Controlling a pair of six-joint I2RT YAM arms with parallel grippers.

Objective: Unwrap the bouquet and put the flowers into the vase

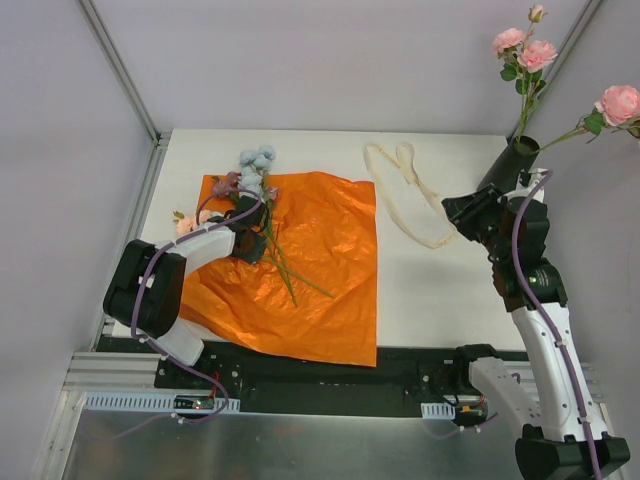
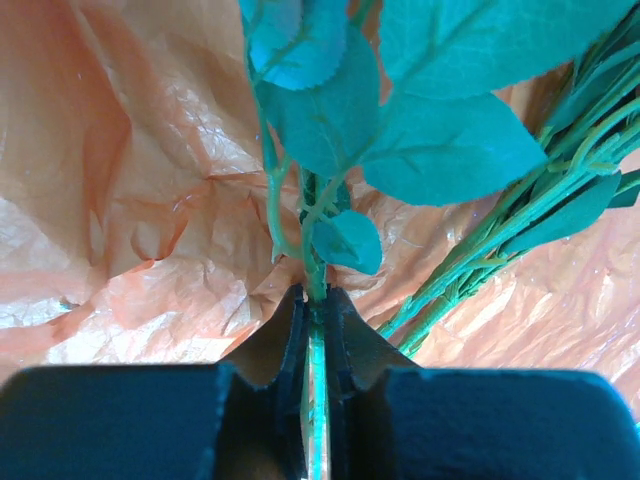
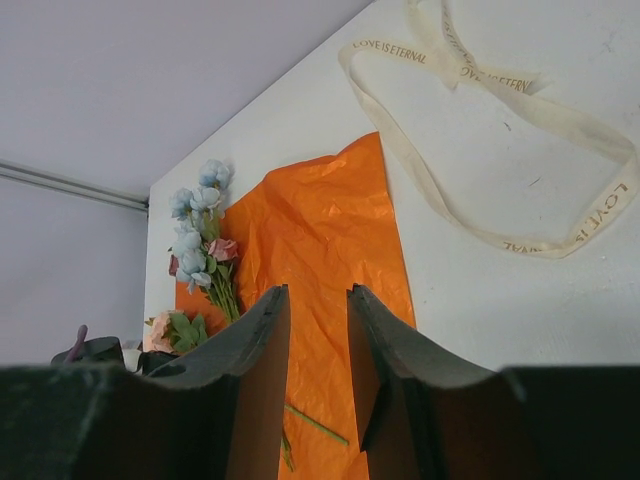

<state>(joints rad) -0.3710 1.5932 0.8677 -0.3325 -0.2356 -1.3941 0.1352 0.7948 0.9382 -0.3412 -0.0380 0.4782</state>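
The bouquet's orange paper (image 1: 330, 270) lies spread open on the table, with its flowers (image 1: 255, 170) loose on the left part. My left gripper (image 1: 252, 243) is down among the stems, and in the left wrist view it (image 2: 315, 292) is shut on one thin green stem (image 2: 312, 235) just below the leaves. More stems (image 2: 500, 240) lie beside it on the paper. The dark vase (image 1: 510, 165) stands tilted at the back right with pink roses (image 1: 525, 50) in it. My right gripper (image 1: 462, 208) hovers beside the vase's base, open (image 3: 318, 290) with nothing between its fingers.
A cream ribbon (image 1: 410, 195) lies loose on the white table between the paper and the vase, also seen in the right wrist view (image 3: 520, 160). A peach bloom (image 1: 187, 224) lies off the paper's left edge. Walls close in on the left, back and right.
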